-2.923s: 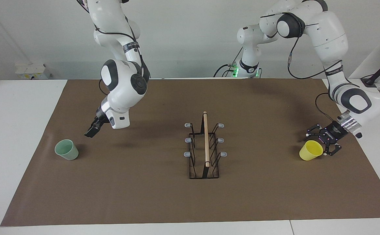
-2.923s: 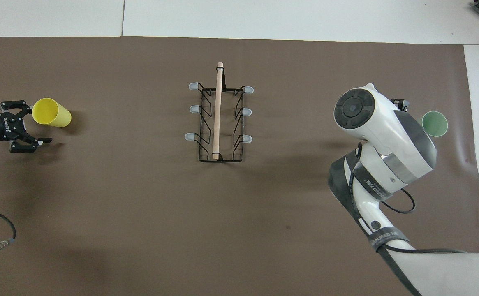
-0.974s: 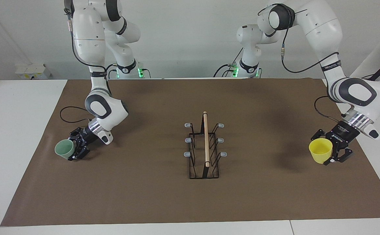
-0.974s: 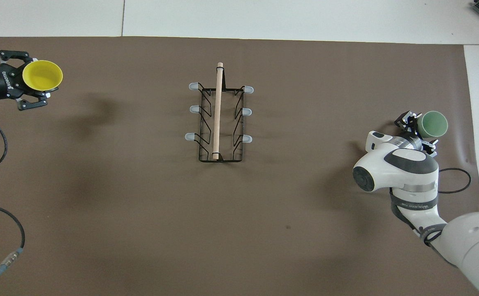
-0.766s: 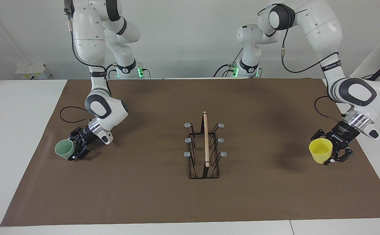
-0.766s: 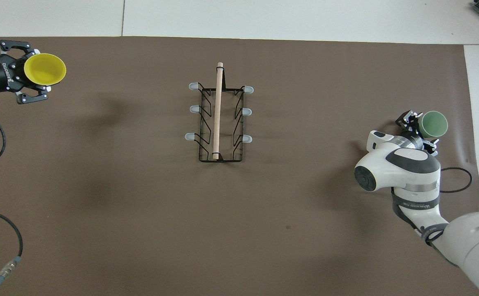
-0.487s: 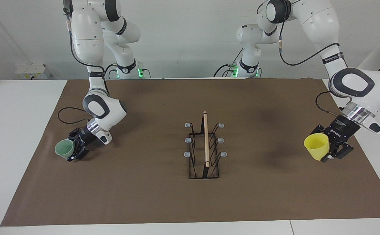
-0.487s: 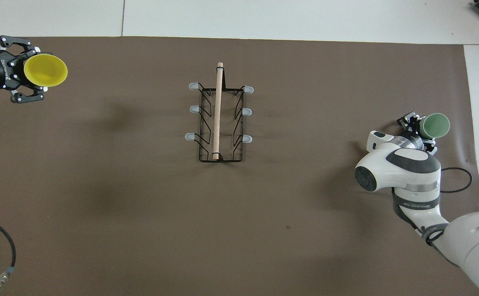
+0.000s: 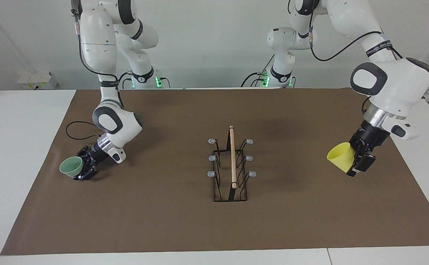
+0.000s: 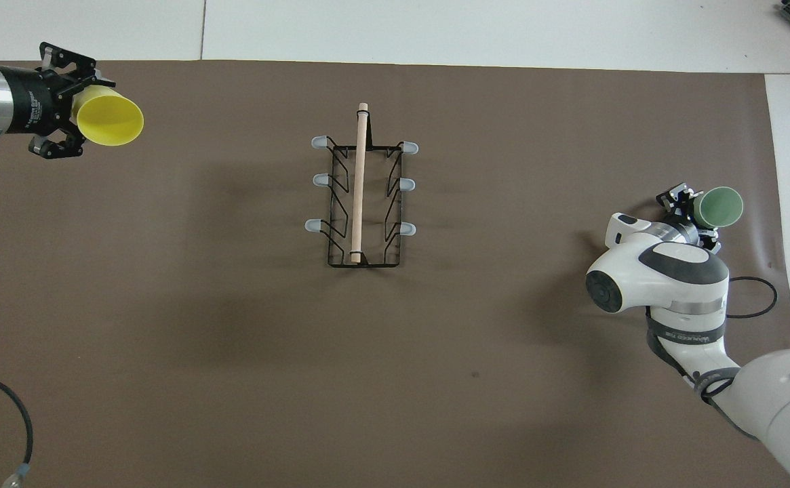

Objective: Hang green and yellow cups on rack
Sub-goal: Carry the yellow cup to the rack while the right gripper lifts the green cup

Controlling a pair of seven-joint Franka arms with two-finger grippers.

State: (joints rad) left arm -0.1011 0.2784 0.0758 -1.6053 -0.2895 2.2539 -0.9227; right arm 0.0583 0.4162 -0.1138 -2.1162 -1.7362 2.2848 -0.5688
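Cups first: our left gripper (image 9: 355, 161) has its fingers closed on the yellow cup (image 9: 341, 157), raised over the surface (image 9: 170, 221), mouth toward the rack (image 9: 231, 166). Our right gripper (image 9: 81, 170) grips the green cup (image 9: 70, 166), tilted, mouth away from the rack. We think a wrong tilt could miss a peg (image 9: 252, 173).
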